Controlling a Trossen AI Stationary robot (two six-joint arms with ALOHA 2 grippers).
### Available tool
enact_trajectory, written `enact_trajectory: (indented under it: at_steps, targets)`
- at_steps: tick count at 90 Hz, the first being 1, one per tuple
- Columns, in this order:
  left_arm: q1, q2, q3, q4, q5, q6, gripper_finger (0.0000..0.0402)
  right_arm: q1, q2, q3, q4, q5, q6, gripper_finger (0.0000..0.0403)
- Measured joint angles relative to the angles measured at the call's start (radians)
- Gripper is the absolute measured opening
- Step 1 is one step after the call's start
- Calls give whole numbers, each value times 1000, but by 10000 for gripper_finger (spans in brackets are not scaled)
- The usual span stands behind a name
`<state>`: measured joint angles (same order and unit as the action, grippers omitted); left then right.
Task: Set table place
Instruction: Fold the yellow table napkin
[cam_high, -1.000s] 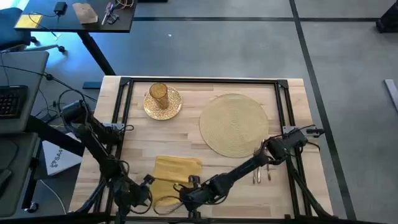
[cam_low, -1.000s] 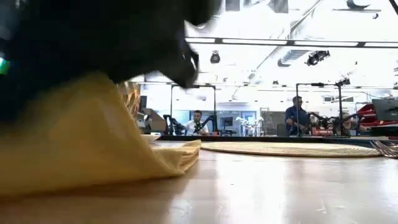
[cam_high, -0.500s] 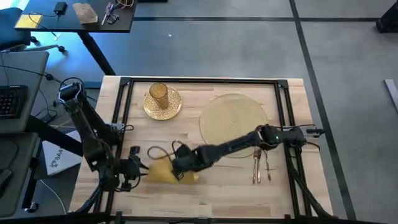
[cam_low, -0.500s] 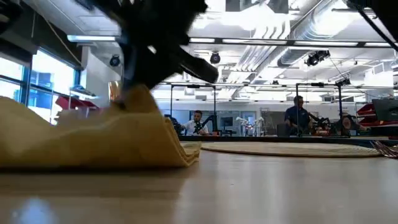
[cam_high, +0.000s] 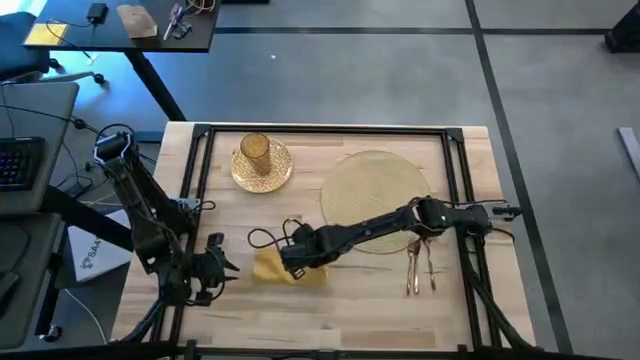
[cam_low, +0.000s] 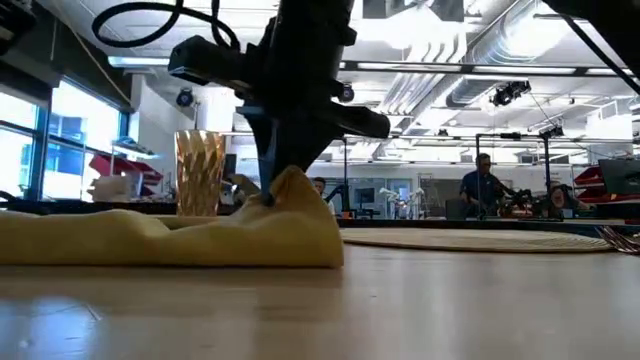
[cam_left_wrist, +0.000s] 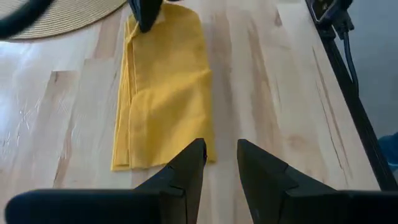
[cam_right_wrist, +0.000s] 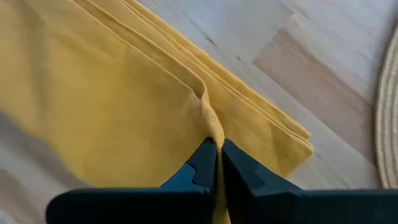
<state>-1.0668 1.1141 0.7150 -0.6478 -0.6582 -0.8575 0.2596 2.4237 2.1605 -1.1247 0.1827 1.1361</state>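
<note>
The yellow napkin (cam_high: 290, 272) lies folded in layers on the light wood table (cam_high: 360, 300), near the middle front. My right gripper (cam_right_wrist: 215, 155) is shut on a raised ridge of it and shows in the low view (cam_low: 268, 190). My left gripper (cam_left_wrist: 221, 171) hovers open just left of the napkin (cam_left_wrist: 165, 93), touching nothing. At the far left the amber ribbed glass (cam_high: 255, 150) stands on the gold plate (cam_high: 270, 178). The round woven placemat (cam_high: 375, 200) lies at the far right, and the copper cutlery (cam_high: 420, 270) lies near it. My right gripper pinches a small ridge of cloth (cam_right_wrist: 211, 127) between its two fingers, close to the napkin's far edge. The fingers (cam_low: 262, 150) come from above, pointing down. The pinched cloth stands up as a peak (cam_low: 292, 182); the rest of the napkin lies slack on the table.
A black frame rail (cam_high: 200, 180) runs along the table's left, far and right sides. Bare wood (cam_high: 360, 300) lies between the napkin and the cutlery. A dark desk (cam_high: 110, 30) with small things stands beyond the table's far left corner.
My right gripper has gone from the table's near edge toward the far edge, drawing the napkin with it. The napkin reached the near edge before and now lies as a shorter folded strip farther in. My left gripper has drawn back from the near edge, clear of the napkin.
</note>
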Motion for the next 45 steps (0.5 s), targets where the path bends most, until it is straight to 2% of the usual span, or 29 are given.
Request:
enact_trajectory:
  at_steps: [13,31,45]
  targets:
    - [10,0,-22,6,2,-66,83,-1,0,0,-48,-37,41,26]
    - [50,0,-32,18,-4,-137,83,-4,0,0,-148,-45,206,127]
    - [100,0,-32,91,-9,-122,83,-18,-16,40,-193,-18,167,192]
